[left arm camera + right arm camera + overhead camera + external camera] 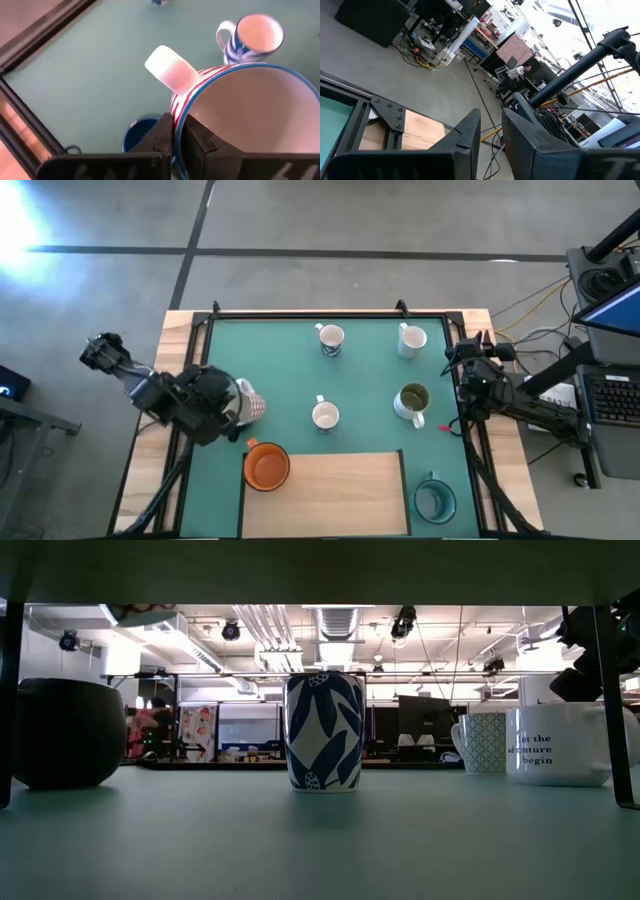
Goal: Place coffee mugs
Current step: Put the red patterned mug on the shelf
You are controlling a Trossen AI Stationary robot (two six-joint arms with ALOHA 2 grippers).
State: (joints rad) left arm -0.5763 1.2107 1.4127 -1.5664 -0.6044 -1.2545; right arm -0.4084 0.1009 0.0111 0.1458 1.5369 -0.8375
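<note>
On the green desk (pixel 360 395), the left pincer (pixel 178 137) grips the rim of a red-striped mug (pixel 240 115), largely hidden beneath the arm from above; the right pincer (pixel 490 132) waits empty, slightly parted, at the desk's right edge.

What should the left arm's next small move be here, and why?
Probably carry the striped mug over the wooden board and lower it. The left gripper is shut on its rim, lifted near the mat's left edge beside the orange mug, while the right gripper waits off the table's right edge.
</note>
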